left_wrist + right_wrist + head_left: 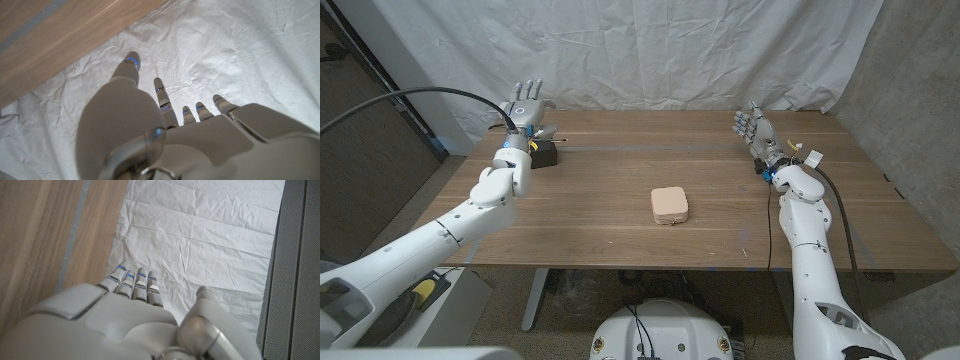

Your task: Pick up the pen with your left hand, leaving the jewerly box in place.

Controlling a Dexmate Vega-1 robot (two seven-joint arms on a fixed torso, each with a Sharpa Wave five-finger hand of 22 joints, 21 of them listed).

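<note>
Nearest on the table (590, 235), jewelry box (670, 205), well short of left hand (527, 105) and right hand (756, 128). Farther back, left fingers (523, 92) spread wide, holding nothing, seemingly readying a reach; right fingers (750, 115) likewise apart, idle. Pen's place: cannot tell.

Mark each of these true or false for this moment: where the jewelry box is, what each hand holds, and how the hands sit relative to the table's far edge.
1. The jewelry box lies near the middle of the table. True.
2. The left hand grips the box. False: it is open at the far left corner, well apart from the box.
3. The right hand holds nothing. True.
4. The box lies beside the right hand. False: bare wood separates them.
5. Both hands are near the table's far edge. True.
</note>
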